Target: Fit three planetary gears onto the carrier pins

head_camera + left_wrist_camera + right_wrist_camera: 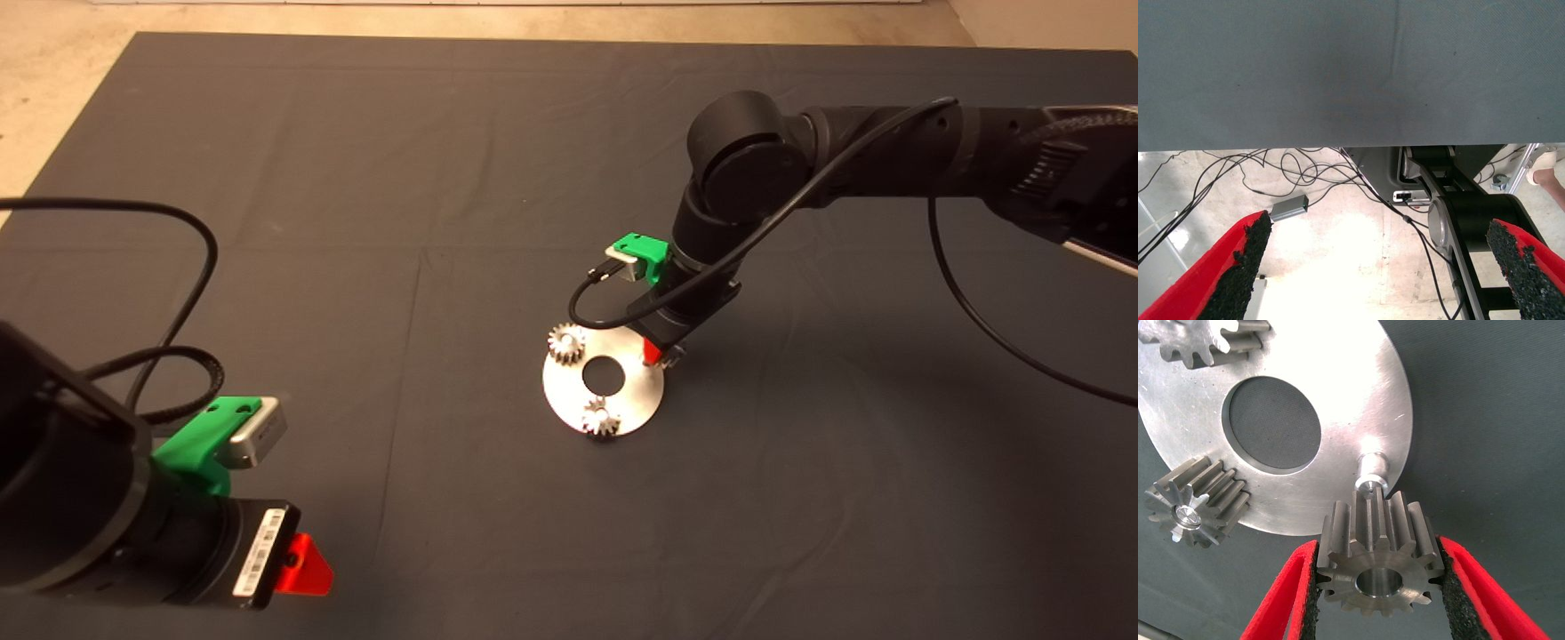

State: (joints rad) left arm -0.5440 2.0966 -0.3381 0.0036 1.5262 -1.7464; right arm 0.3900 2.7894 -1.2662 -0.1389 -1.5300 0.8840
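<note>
A flat silver disc (636, 387) (1358, 393) with a large centre hole lies mid-mat. Two planetary gears sit on carrier pins: one at its far-left rim (566, 342) (1195, 500), one at its near rim (602, 418) (1201, 340). The third carrier pin (1370, 472) stands bare at the right rim. My right gripper (660, 356) (1378, 587) is shut on the third gear (1378, 557), held just beside and above that bare pin. My left gripper (302, 564) (1378, 267) waits open at the mat's lower left edge.
The dark mat (356, 222) covers the table, pale floor beyond its far edge. The left wrist view shows floor with cables (1305, 170), a small grey box (1289, 208), and a person's shoe (1545, 170) past the mat edge.
</note>
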